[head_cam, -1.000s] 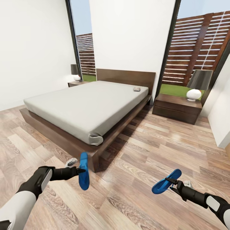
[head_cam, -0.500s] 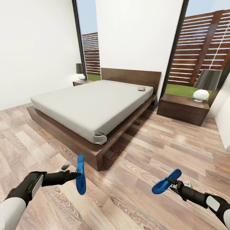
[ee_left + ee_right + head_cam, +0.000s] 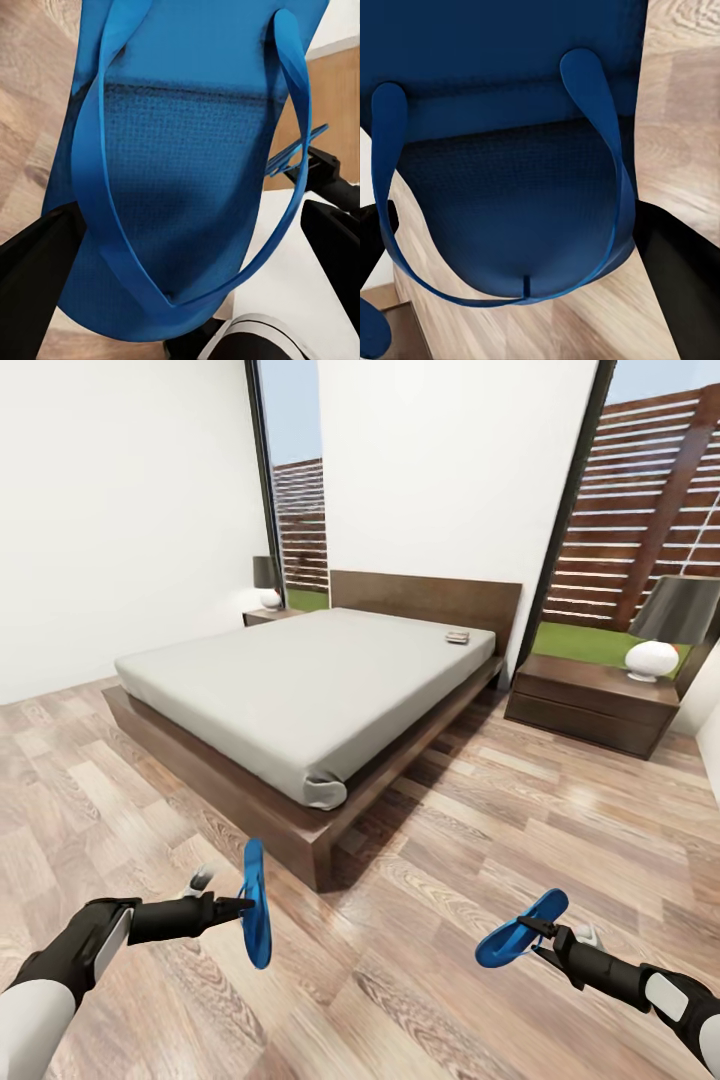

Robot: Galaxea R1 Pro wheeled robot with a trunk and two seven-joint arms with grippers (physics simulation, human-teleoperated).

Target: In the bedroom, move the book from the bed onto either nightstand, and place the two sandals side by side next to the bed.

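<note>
I hold two blue sandals, one in each hand. My left end effector [image 3: 240,905] is closed on the left sandal [image 3: 256,903], held on its edge. My right end effector [image 3: 545,934] is closed on the right sandal [image 3: 520,928]. Both hang over the wooden floor [image 3: 420,960], near the foot of the one bed [image 3: 300,690]. One small book [image 3: 458,637] lies far up the bed; its cover is too small to read. I count two nightstands: the right nightstand [image 3: 590,705] and the far left nightstand [image 3: 265,616], partly hidden behind the bed.

Bright, even daylight; sharp render, wide-angle edge stretch.
</note>
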